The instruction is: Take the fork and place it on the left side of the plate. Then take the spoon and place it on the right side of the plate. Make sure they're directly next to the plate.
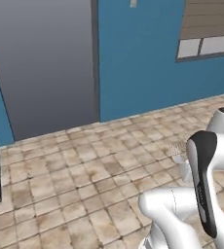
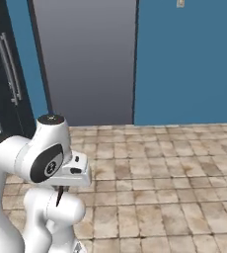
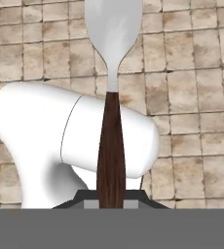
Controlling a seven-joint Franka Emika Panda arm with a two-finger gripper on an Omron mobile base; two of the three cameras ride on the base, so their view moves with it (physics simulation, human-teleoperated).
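My gripper [image 3: 111,199] is shut on the dark brown handle of the fork [image 3: 111,146]. In the hand view the fork rises straight up from between the fingers. Its pale silvery head [image 3: 113,29] runs off the top edge, so the tines are cut off. In the right base view the fork [image 2: 59,196] is a thin dark sliver hanging below the hand, over the arm's white base and above the floor. The plate and the spoon are out of view.
Tan tiled floor [image 1: 84,175] stretches ahead to a blue wall [image 2: 184,64] with a tall grey panel [image 2: 86,59]. A dark appliance with a long handle [image 2: 9,64] stands at the left. A window [image 1: 209,29] sits at the upper right.
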